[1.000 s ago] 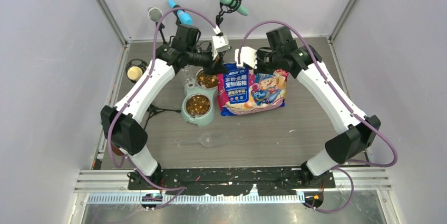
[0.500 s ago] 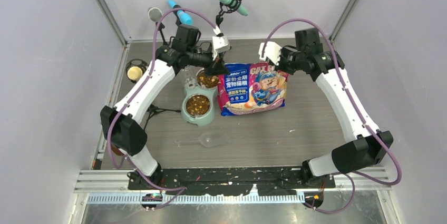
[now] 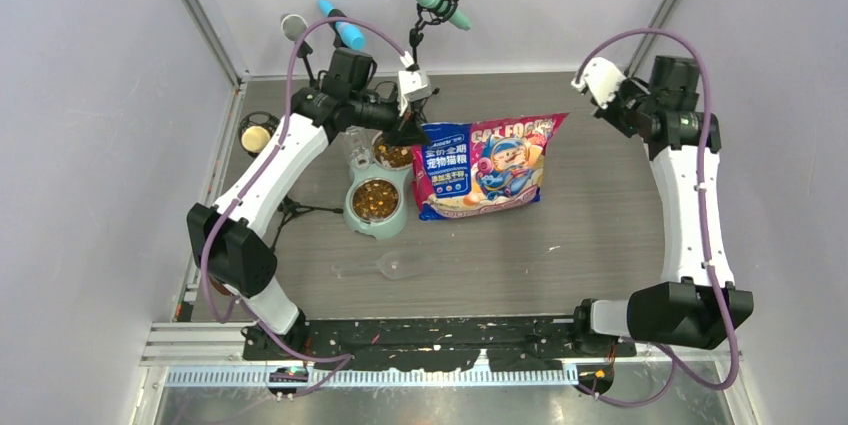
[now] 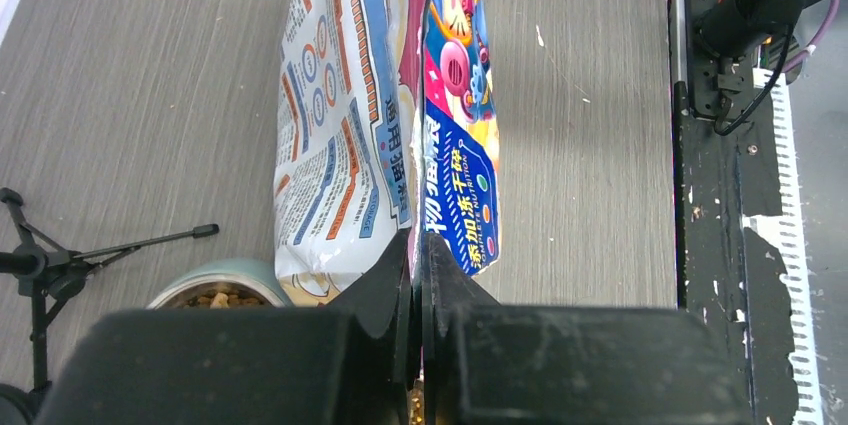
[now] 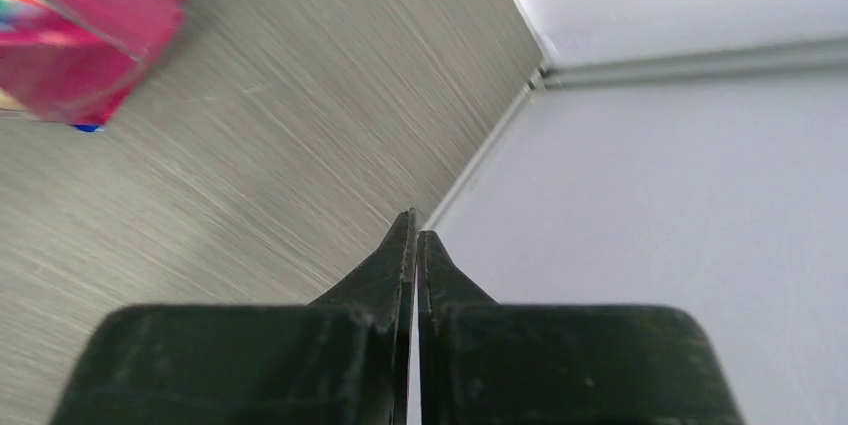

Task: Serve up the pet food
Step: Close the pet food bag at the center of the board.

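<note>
Pinches, with the left gripper (image 4: 417, 245), the top left corner of the cat food bag (image 4: 385, 125), fingers pressed almost together on the thin edge. Hangs there well above the far steel bowl (image 3: 393, 154) of the mint-green double feeder (image 3: 352, 213), right beside the bag. Shows brown kibble (image 3: 377, 199) in both bowls, with a few pellets also at the lower left of the left wrist view. Rests the bag's bottom edge on the grey table (image 3: 600, 245), printed front turned to the top camera. Includes a clear plastic scoop (image 3: 395, 267) lying nearer the arm bases, apart from the feeder. Holds the right gripper (image 5: 415, 230) with fingers together on nothing, above the table's far right corner, well apart from the bag.
</note>
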Available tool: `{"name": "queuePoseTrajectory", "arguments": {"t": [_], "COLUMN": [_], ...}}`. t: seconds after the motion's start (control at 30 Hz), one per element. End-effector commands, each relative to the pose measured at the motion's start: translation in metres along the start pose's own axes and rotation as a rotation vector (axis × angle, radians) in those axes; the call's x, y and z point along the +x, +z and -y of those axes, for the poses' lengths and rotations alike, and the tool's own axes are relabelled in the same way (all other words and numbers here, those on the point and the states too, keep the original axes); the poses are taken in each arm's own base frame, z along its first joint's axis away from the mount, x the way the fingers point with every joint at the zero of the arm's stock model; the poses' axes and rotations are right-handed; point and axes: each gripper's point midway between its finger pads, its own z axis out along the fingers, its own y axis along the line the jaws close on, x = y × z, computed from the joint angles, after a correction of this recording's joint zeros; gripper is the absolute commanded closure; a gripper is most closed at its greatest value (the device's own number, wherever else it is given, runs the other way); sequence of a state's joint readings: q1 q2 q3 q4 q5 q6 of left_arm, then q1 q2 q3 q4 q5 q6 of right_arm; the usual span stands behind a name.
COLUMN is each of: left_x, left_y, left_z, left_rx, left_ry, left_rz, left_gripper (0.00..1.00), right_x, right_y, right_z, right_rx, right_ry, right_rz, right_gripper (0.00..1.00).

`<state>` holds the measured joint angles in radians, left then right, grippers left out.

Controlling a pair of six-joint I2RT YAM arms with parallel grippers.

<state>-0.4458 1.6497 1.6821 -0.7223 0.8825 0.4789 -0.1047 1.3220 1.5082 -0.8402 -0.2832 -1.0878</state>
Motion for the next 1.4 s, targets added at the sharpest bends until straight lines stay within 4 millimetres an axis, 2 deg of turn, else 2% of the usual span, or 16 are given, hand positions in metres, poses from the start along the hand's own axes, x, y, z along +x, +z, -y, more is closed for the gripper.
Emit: {"name": "queuePoseTrajectory", "arguments": {"t": [0.0, 0.03, 0.07, 0.1, 0.17, 0.23, 0.3, 0.37, 0.47, 0.53, 0.67, 0.7, 0.8, 0.93, 1.13, 1.37], "left_x": [-0.009, -0.011, -0.014, -0.017, -0.022, -0.026, -0.030, -0.033, -0.036, -0.038, -0.037, -0.035, -0.033, -0.030, -0.028, -0.031], "left_y": [-0.020, -0.019, -0.018, -0.017, -0.016, -0.015, -0.015, -0.016, -0.016, -0.016, -0.013, -0.012, -0.011, -0.010, -0.009, -0.007], "left_z": [0.009, 0.010, 0.011, 0.012, 0.014, 0.015, 0.016, 0.019, 0.023, 0.025, 0.024, 0.023, 0.020, 0.016, 0.013, 0.011], "left_rx": [-0.022, -0.019, -0.016, -0.014, -0.009, -0.007, -0.004, 0.002, 0.009, 0.014, 0.003, -0.006, -0.028, -0.056, -0.061, -0.059], "left_ry": [-0.035, -0.039, -0.040, -0.042, -0.043, -0.041, -0.040, -0.036, -0.030, -0.026, -0.018, -0.014, -0.007, -0.003, -0.002, -0.003], "left_rz": [0.010, 0.016, 0.024, 0.029, 0.036, 0.040, 0.046, 0.051, 0.055, 0.057, 0.046, 0.040, 0.024, 0.009, 0.004, 0.012], "left_gripper": [1.00, 0.99, 0.89, 0.73, 0.53, 0.45, 0.41, 0.39, 0.38, 0.38, 0.41, 0.42, 0.46, 0.51, 0.63, 0.76], "right_x": [-0.001, -0.003, -0.005, -0.009, -0.017, -0.030, -0.053, -0.071, -0.097, -0.125, -0.167, -0.175, -0.203, -0.232, -0.251, -0.258], "right_y": [-0.023, -0.024, -0.024, -0.025, -0.027, -0.030, -0.037, -0.040, -0.043, -0.042, -0.031, -0.031, -0.020, -0.008, 0.011, 0.024], "right_z": [0.038, 0.039, 0.039, 0.042, 0.043, 0.040, 0.030, 0.019, -0.003, -0.030, -0.078, -0.082, -0.112, -0.132, -0.153, -0.166], "right_rx": [0.190, 0.200, 0.204, 0.225, 0.235, 0.223, 0.186, 0.139, 0.037, -0.071, -0.250, -0.269, -0.378, -0.431, -0.487, -0.527], "right_ry": [0.026, 0.036, 0.044, 0.073, 0.108, 0.140, 0.152, 0.175, 0.173, 0.135, 0.059, 0.051, 0.008, -0.056, -0.132, -0.211], "right_rz": [0.032, 0.048, 0.062, 0.083, 0.125, 0.190, 0.303, 0.392, 0.500, 0.587, 0.665, 0.678, 0.711, 0.731, 0.709, 0.696], "right_gripper": [0.95, 0.95, 0.95, 0.95, 0.95, 0.80, 0.53, 0.38, 0.30, 0.27, 0.26, 0.26, 0.26, 0.28, 0.39, 0.50]}}
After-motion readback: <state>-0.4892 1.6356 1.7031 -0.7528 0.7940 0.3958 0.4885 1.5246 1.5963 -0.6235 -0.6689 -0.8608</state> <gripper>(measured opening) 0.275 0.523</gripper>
